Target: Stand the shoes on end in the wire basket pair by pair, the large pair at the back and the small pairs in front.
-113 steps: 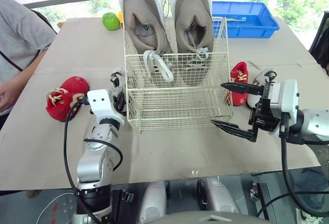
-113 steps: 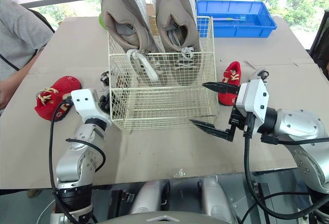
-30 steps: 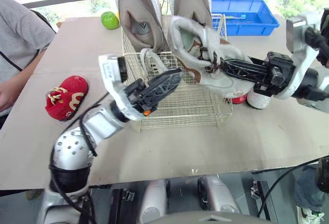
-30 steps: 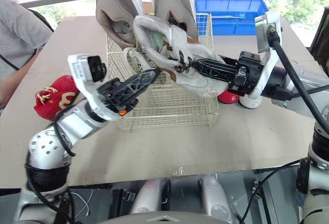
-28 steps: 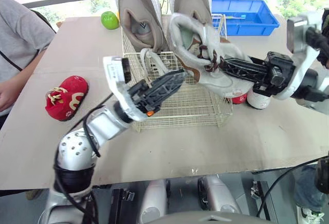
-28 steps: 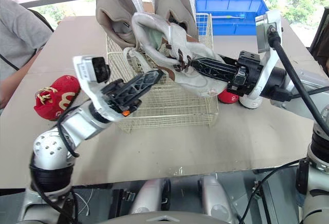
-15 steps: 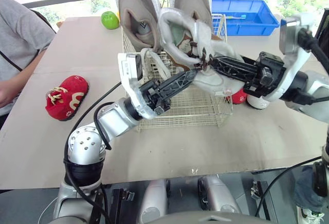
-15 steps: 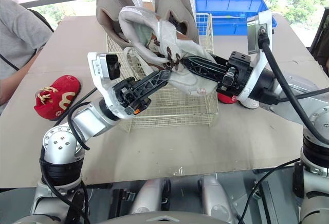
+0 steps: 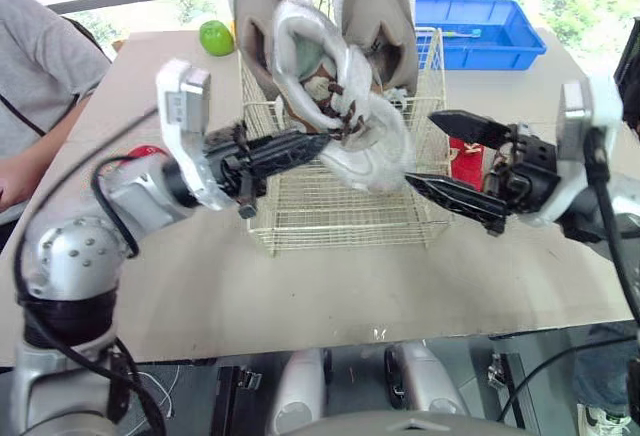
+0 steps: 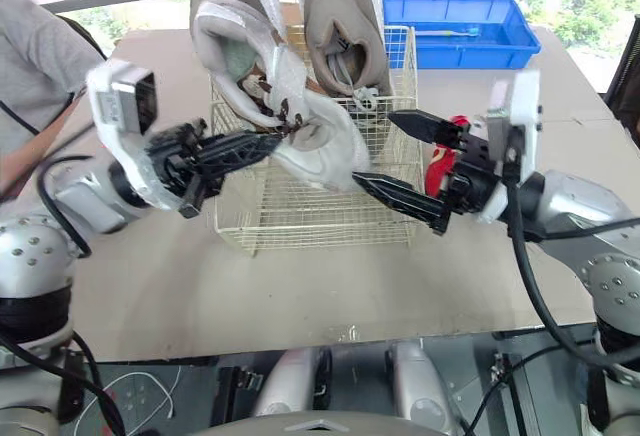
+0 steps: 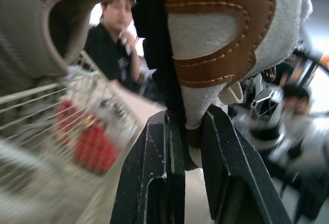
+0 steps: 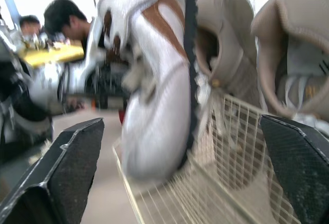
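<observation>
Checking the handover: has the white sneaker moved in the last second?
Yes. The white sneaker shifted leftward across the wire basket, now held by the left end effector.

Head stereo pair: high, facing forward and down over the surface [image 10: 300,281] and wire basket [image 10: 300,206]. Wrist views: very close, along the left claw [image 11: 189,131] and right claw [image 12: 180,126], both sharing the white shoe [image 10: 322,146] and basket with the head pair.
</observation>
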